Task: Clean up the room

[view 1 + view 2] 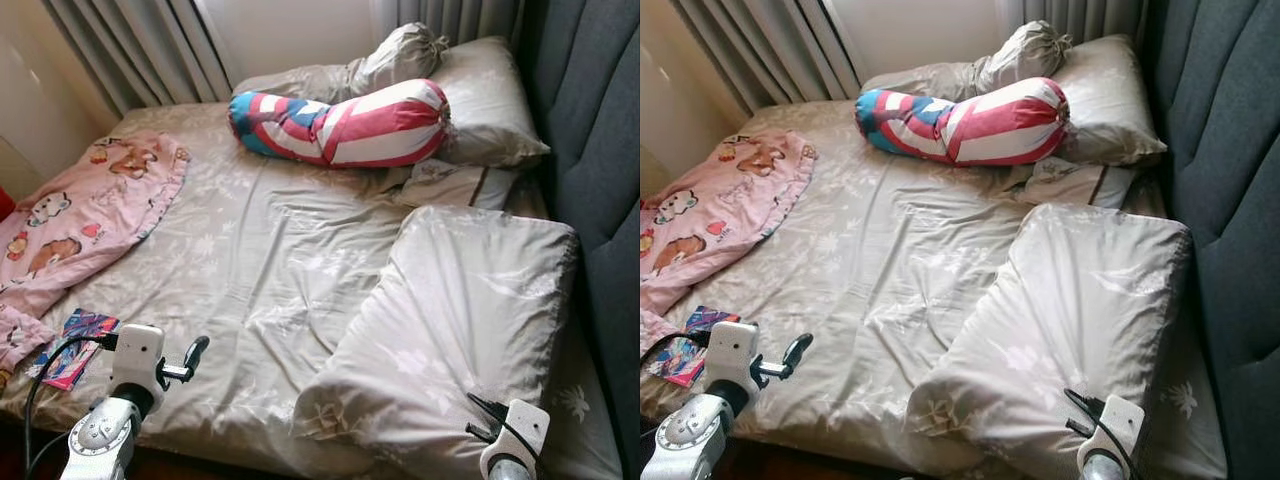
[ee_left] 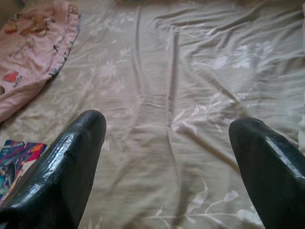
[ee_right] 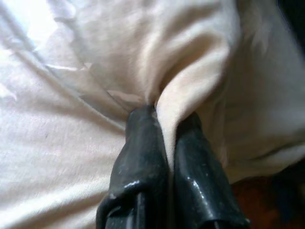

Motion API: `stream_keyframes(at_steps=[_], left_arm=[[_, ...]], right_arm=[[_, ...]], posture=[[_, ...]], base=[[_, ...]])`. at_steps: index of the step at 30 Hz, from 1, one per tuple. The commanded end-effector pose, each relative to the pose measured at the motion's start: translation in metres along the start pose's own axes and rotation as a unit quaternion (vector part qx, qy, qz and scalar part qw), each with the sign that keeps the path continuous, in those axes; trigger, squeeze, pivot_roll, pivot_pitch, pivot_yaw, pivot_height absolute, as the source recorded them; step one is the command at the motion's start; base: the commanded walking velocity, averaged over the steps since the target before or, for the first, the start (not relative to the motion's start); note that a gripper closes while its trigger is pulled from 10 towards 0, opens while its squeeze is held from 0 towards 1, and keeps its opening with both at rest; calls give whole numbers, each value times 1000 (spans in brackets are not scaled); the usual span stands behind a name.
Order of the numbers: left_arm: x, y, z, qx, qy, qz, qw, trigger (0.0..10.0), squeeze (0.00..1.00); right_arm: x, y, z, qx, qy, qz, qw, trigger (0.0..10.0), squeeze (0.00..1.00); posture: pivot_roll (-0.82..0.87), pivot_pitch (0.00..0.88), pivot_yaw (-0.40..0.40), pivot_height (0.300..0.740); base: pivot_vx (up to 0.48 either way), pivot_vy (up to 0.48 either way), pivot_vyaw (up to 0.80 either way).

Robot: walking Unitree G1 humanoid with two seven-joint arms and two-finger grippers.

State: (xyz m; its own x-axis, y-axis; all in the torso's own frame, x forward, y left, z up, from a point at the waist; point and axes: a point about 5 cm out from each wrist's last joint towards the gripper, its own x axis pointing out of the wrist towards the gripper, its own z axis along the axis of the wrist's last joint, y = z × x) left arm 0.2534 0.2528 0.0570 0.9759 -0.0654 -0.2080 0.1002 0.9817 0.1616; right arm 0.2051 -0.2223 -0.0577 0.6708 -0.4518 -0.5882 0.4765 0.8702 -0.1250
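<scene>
Right gripper [image 3: 164, 126]: fingers pinched together on a fold of the big pillow [image 1: 450, 330], cloth squeezed up between the two black tips. From the head views my right wrist sits at that pillow's near corner, at the near long edge of the bed [image 1: 260, 270].

Left gripper [image 2: 167, 143]: fingers spread wide, nothing between them, hovering over bare floral sheet near the bed's near-left edge. Just beside it, to its left, lies a small colourful book [image 1: 75, 345]; farther left and across the bed, a pink cartoon blanket [image 1: 80, 215] lies crumpled.

Key relation: the big pillow lies diagonally, long axis running from my right gripper up and away toward the grey headboard [image 1: 590, 130]. It is at the head end, where a striped bolster [image 1: 345, 125] lies crosswise in front of two more pillows [image 1: 480, 95]. My right arm is the nearer one and has hold; the left is well apart from the pillow, with open sheet between.

Judgement: the step in hand is shifting this pillow beside the headboard. A pinch on loose cloth alone may slip or merely stretch the case.

Writing: none readable; the book cover and blanket prints are too small or blurred to make out.
</scene>
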Motion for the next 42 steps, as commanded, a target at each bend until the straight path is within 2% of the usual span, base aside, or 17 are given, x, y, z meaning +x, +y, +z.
stream_keyframes(at_steps=[1,8,10,14,16,20,22,27,28,29,30,34,36,37,38,39,42], left_arm=[[1,1,-4,8,7,7,1000,10000,0],[5,-2,-5,4,6,8,1000,10000,0],[7,-2,-6,1,6,10,1000,10000,0],[9,-2,-6,0,4,12,1000,10000,0],[9,-2,-6,-2,2,14,1000,10000,0],[11,-3,-6,-3,0,16,1000,10000,0],[12,-3,-6,-4,0,16,1000,10000,0],[13,-4,-7,-6,-1,17,1000,10000,0],[13,-4,-7,-6,-1,17,1000,10000,0],[14,-5,-7,-5,-1,16,1000,10000,0],[14,-5,-7,-5,-2,16,1000,10000,0],[15,-6,-7,-6,-3,17,1000,10000,0],[16,-7,-8,-7,-4,17,1000,10000,0],[16,-7,-8,-8,-4,17,1000,10000,0],[17,-7,-8,-9,-4,18,1000,10000,0],[17,-7,-8,-9,-4,18,1000,10000,0],[19,-8,-10,-23,-2,26,999,10000,0]], right_arm=[[6,-13,27,-2,-74,-46,996,0,0],[10,-40,46,14,-116,-128,985,0,0],[12,-59,61,0,-141,-187,972,0,0],[12,-71,74,-11,-165,-226,960,0,0],[11,-89,90,-11,-193,-276,942,0,0],[12,-99,102,-10,-203,-297,933,0,0],[15,-96,101,-12,-189,-280,941,10000,0],[17,-74,86,1,-156,-228,961,10000,0],[17,-71,84,3,-152,-220,964,10000,318],[17,-63,80,5,-149,-206,967,10000,847],[17,-60,79,6,-147,-200,969,10000,851],[16,-52,76,7,-139,-187,973,10000,835],[17,-50,76,6,-137,-180,974,10000,780],[17,-48,77,6,-139,-175,975,10000,694],[17,-45,78,12,-142,-163,976,10000,16],[17,-45,78,12,-142,-163,976,10000,16],[18,-23,84,35,-156,-60,985,10000,0]], posture=[[65,55,153,696],[51,45,147,696],[47,41,144,696],[44,37,140,696],[41,33,137,696],[37,30,134,696],[33,28,131,696],[35,25,130,696],[35,25,130,696],[36,23,129,696],[36,23,129,696],[34,19,127,696],[34,18,125,696],[34,18,125,696],[32,16,123,696],[32,16,123,696],[20,9,116,696]], base=[[0,0,0],[0,0,0],[0,0,0],[0,0,0],[0,0,0],[0,0,0],[0,0,0],[0,0,0],[0,0,0],[0,0,0],[0,0,0],[0,0,0],[0,0,0],[0,0,0],[0,0,0],[0,0,0],[0,0,0]])
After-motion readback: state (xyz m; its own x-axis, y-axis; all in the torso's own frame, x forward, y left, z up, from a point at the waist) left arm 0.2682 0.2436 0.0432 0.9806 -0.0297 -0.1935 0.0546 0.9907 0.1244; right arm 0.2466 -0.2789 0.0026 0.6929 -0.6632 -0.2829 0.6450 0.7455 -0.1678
